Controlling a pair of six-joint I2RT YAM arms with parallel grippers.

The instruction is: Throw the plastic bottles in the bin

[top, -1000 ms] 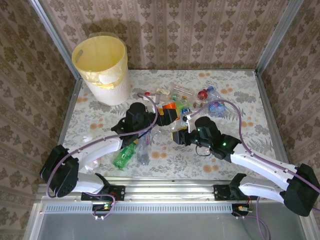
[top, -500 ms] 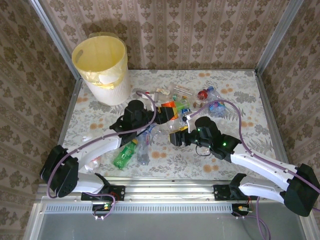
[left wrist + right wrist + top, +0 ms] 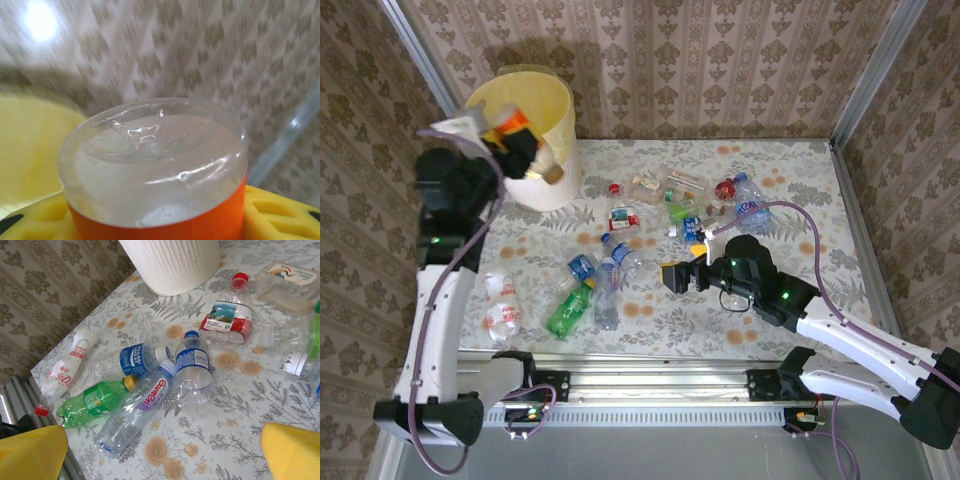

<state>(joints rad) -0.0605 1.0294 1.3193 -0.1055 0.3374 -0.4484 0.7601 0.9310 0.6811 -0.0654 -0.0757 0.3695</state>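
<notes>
The left tool (image 3: 520, 143) pinches an orange-labelled bottle (image 3: 155, 165) at the rim of the bin (image 3: 558, 100), ten o'clock. The right tool (image 3: 671, 277) hangs spread above loose bottles (image 3: 192, 367) on the tabletop (image 3: 520, 245). They look light, crushable and slick, so grip across the labelled waist.

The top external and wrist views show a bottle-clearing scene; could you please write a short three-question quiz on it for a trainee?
1. True or false: the left gripper holds an orange-labelled bottle up at the bin.
2. Pick one. The right gripper is: A) open above the table; B) shut on a blue-capped bottle; C) reaching inside the bin.
3. Short answer: what colour is the cap of the picture-labelled bottle lying near the bin's base?

Key: 1 true; 2 A; 3 red.
</notes>
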